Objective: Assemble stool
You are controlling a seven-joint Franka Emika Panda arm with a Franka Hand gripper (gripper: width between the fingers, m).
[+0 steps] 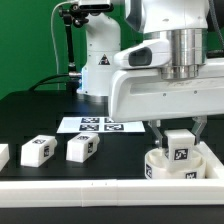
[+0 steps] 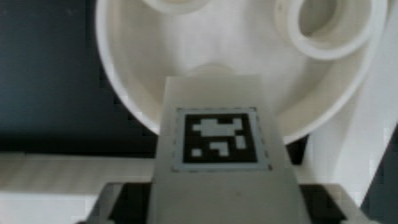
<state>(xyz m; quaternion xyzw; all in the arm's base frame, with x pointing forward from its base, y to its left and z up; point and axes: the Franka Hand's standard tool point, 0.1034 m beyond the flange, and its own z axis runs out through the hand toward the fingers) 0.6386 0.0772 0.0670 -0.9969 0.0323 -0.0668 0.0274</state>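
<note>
The white round seat disc (image 1: 183,166) lies at the exterior view's right, against the white front rail. My gripper (image 1: 178,142) is shut on a white blocky leg (image 1: 178,145) with a marker tag and holds it upright on top of the disc. In the wrist view the leg (image 2: 219,130) runs out from between my fingers over the seat disc (image 2: 160,50), which shows round holes. Two loose legs (image 1: 38,150) (image 1: 82,148) lie on the black table at the exterior view's left, and a third shows partly at the left edge (image 1: 3,155).
The marker board (image 1: 100,124) lies flat behind the legs, mid-table. A long white border rail (image 1: 80,185) runs along the front. A white robot base and camera stand (image 1: 95,60) are at the back.
</note>
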